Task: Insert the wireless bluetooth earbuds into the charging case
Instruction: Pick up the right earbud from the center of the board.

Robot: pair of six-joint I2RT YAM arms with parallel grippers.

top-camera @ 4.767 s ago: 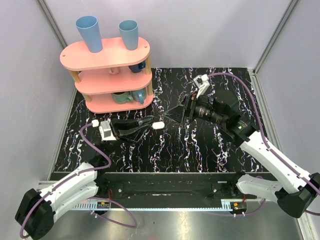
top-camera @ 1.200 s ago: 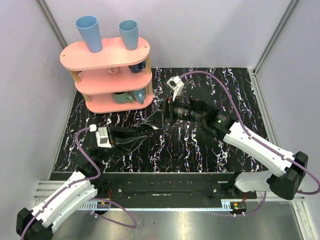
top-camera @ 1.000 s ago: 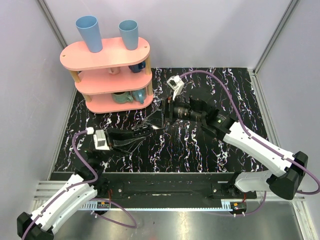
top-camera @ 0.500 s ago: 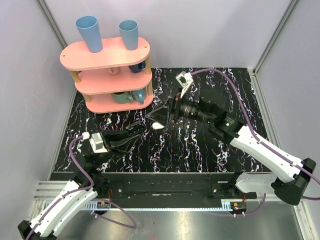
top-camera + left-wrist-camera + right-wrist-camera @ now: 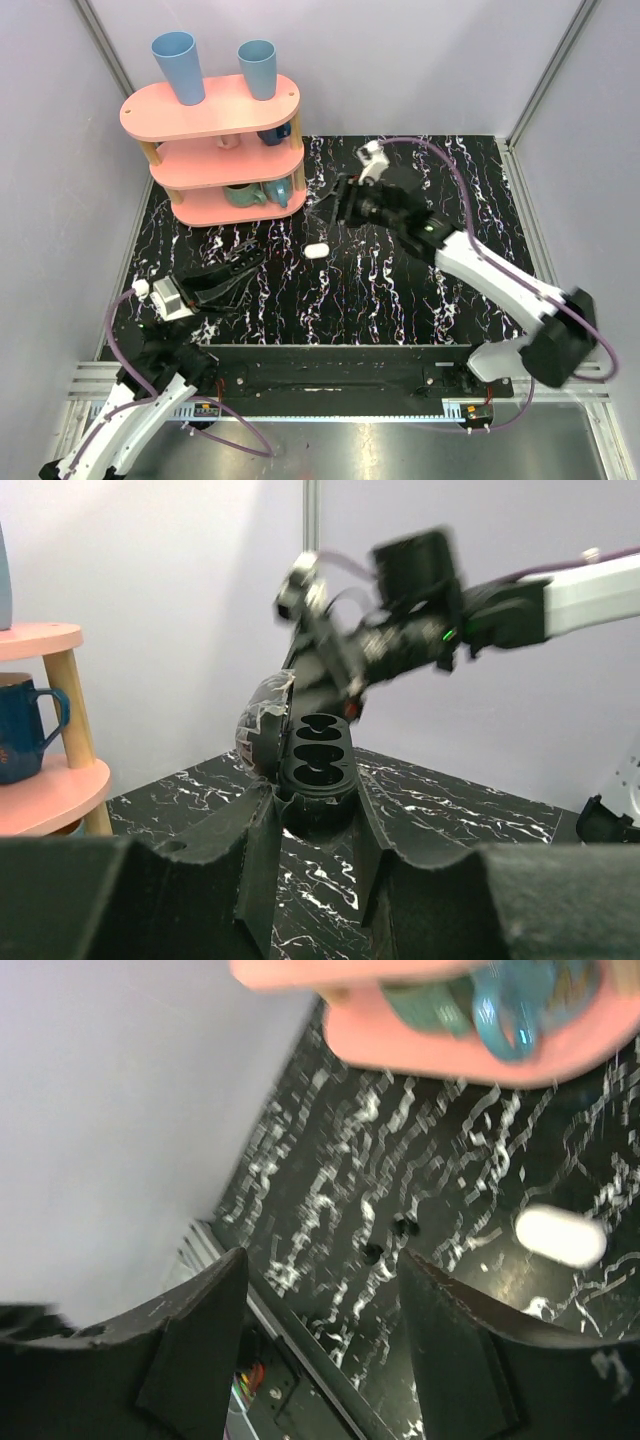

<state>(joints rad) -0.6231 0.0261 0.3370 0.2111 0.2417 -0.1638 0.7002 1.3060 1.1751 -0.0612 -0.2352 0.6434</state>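
A white oval object lies on the black marbled table, in the middle. It also shows in the right wrist view [image 5: 560, 1236], blurred. Two small black earbuds show on the table in the right wrist view. My left gripper [image 5: 250, 265] holds the black charging case, low over the table to the near left of the white object; its fingers are closed on the case in its own view [image 5: 315, 815]. My right gripper [image 5: 326, 200] is open and empty, raised behind the white object near the shelf, jaws wide apart [image 5: 322, 1260]. In the left wrist view, the case's clear lid stands open.
A pink three-tier shelf [image 5: 215, 150] with blue cups and mugs stands at the back left, close to my right gripper; its lower tier [image 5: 440, 1045] and a teal mug [image 5: 500, 1005] fill the top of the right wrist view. Grey walls surround the table. A metal rail [image 5: 330, 365] runs along the near edge.
My left arm has pulled back toward the near left, with the case. My right gripper has lifted and swung back toward the shelf. The white object has stayed where it was.
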